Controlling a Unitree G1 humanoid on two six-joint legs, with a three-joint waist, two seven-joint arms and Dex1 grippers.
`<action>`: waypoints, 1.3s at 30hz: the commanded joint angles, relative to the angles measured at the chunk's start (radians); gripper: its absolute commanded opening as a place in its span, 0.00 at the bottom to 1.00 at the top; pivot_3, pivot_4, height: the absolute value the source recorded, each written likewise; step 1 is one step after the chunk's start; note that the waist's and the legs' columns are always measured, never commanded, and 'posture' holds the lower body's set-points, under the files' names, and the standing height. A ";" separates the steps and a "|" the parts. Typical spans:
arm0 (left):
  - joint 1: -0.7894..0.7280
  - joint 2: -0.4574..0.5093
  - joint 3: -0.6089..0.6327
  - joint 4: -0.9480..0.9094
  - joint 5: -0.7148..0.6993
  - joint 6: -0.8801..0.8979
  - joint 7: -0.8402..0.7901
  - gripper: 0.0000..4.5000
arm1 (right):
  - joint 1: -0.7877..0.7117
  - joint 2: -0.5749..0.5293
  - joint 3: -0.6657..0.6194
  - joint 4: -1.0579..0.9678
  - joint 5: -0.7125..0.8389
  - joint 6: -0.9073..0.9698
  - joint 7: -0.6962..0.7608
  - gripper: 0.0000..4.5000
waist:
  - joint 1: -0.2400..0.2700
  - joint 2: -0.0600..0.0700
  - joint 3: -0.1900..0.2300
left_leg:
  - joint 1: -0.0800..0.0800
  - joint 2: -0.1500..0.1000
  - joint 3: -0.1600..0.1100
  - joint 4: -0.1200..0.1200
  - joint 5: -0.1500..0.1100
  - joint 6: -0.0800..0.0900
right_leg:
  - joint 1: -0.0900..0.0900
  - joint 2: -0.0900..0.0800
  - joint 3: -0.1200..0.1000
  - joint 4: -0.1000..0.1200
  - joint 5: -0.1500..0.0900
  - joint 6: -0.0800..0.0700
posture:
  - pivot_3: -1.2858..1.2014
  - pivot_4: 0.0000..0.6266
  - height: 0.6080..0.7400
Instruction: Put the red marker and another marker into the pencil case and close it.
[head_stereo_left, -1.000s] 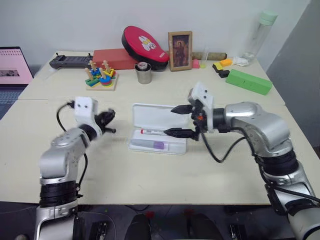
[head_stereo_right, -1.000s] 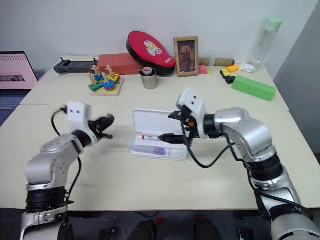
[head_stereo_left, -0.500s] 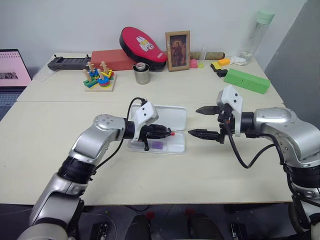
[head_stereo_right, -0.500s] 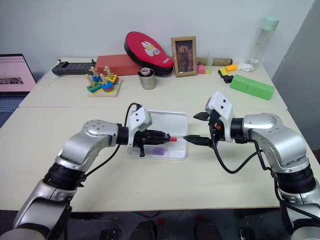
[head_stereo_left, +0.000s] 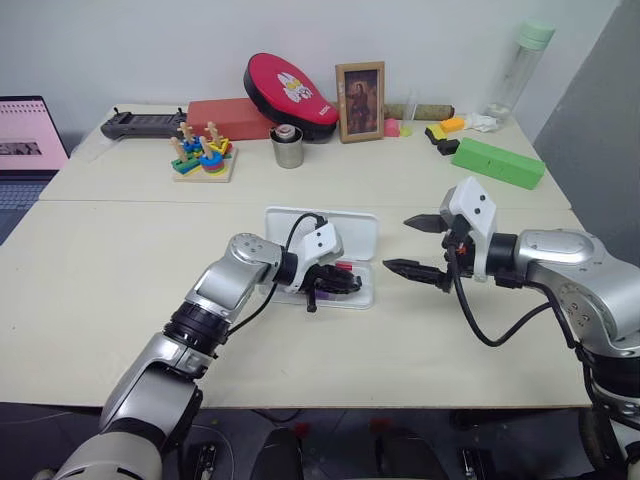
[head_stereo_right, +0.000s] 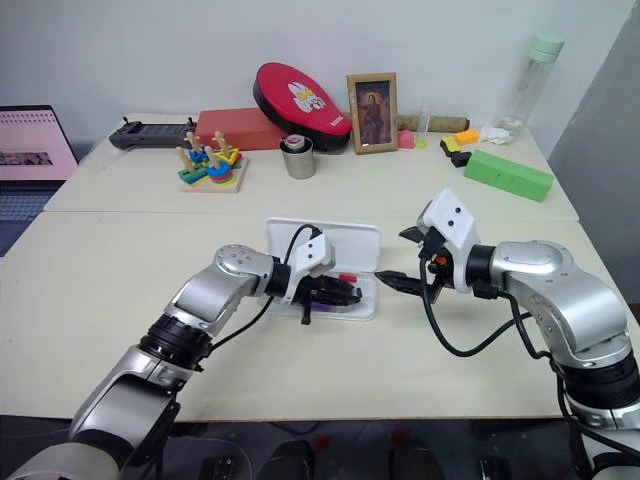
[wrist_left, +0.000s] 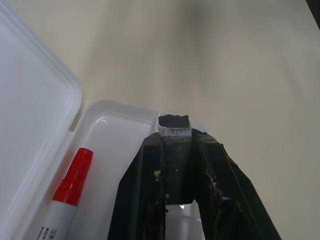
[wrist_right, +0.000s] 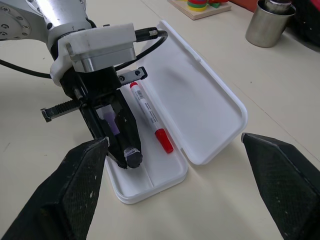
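The white pencil case (head_stereo_left: 325, 228) lies open in the middle of the table, its lid flat behind the tray. In the tray lies the red marker (wrist_right: 150, 117), its red cap (wrist_left: 74, 178) toward the right end. The purple marker (wrist_right: 111, 121) lies beside it, partly hidden under my left gripper. My left gripper (head_stereo_left: 350, 287) is shut and reaches from the left into the tray, low over the purple marker, its tip (wrist_left: 174, 125) near the tray's right rim. My right gripper (head_stereo_left: 397, 244) hangs open just right of the case, holding nothing.
At the back of the table stand a metal cup (head_stereo_left: 287, 146), a coloured stacking toy (head_stereo_left: 203, 155), a photo frame (head_stereo_left: 359, 88), a red pad (head_stereo_left: 290, 92) and a bottle (head_stereo_left: 515, 70). A green block (head_stereo_left: 497, 162) lies at the back right. A laptop (head_stereo_left: 30, 135) is far left.
My left arm has swung right from beside the case into the tray, staying shut. My right gripper has drawn back to the right, off the tray, still open.
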 joint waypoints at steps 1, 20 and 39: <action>-0.022 -0.015 -0.001 0.000 0.017 -0.020 -0.013 0.10 | 0.003 -0.013 -0.040 -0.040 0.019 0.006 -0.017 1.00 | 0.000 0.000 0.000 | 0.000 0.000 0.000 0.000 0.000 0.000 | 0.000 0.000 0.000 0.000 0.000 0.000 | 0.52 0.24 1.00; 0.001 -0.031 0.000 -0.030 0.041 0.012 -0.041 0.10 | 0.026 -0.039 -0.033 -0.074 0.074 0.022 -0.005 1.00 | 0.005 0.000 0.000 | 0.000 0.000 0.000 0.000 0.000 0.000 | 0.001 0.000 0.000 0.000 0.000 0.000 | 0.52 0.24 1.00; 0.012 -0.071 0.075 -0.105 -0.029 0.100 0.005 0.99 | -0.009 -0.041 -0.031 -0.027 0.082 0.004 -0.004 1.00 | 0.005 0.000 0.000 | 0.001 0.000 0.000 0.001 0.000 0.000 | 0.002 0.000 0.000 0.000 0.000 0.000 | 0.52 0.24 1.00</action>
